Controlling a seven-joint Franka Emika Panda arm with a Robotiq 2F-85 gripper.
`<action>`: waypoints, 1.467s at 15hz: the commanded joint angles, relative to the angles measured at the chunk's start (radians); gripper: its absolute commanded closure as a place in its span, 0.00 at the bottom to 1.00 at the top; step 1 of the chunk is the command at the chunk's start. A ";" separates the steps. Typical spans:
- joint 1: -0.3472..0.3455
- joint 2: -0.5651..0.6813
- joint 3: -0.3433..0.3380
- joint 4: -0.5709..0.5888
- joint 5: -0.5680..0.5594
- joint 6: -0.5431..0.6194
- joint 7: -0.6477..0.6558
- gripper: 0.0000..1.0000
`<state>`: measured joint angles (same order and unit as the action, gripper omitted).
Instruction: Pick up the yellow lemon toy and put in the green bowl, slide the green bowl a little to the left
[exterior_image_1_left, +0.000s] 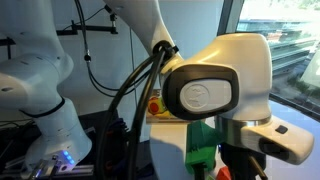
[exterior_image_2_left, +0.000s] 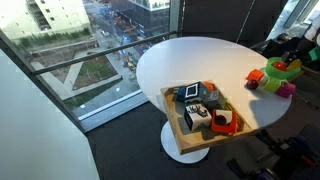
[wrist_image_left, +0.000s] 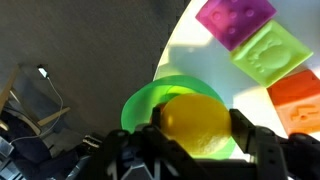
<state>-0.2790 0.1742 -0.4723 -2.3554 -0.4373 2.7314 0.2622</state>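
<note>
In the wrist view my gripper (wrist_image_left: 198, 128) is shut on the yellow lemon toy (wrist_image_left: 195, 122), with one dark finger on each side of it. The green bowl (wrist_image_left: 145, 102) lies right behind and under the lemon, near the edge of the white table (wrist_image_left: 200, 55). Only the bowl's rim and part of its inside show past the lemon. I cannot tell whether the lemon touches the bowl. In an exterior view a small cluster of green, red, yellow and purple things (exterior_image_2_left: 277, 75) sits at the table's far right edge, too small to tell apart.
A purple block (wrist_image_left: 235, 18), a green block (wrist_image_left: 270, 52) and a red-orange block (wrist_image_left: 298, 100) lie on the table beside the bowl. A wooden tray (exterior_image_2_left: 172, 112) with several toys stands at the table's front edge. The robot's arm (exterior_image_1_left: 215, 90) fills an exterior view.
</note>
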 joint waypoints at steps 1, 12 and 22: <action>0.014 0.041 -0.021 0.054 -0.048 -0.023 0.071 0.57; 0.049 0.128 -0.043 0.122 -0.032 -0.027 0.111 0.57; 0.098 0.152 -0.067 0.124 -0.035 -0.026 0.119 0.00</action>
<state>-0.2032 0.3193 -0.5214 -2.2520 -0.4576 2.7314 0.3571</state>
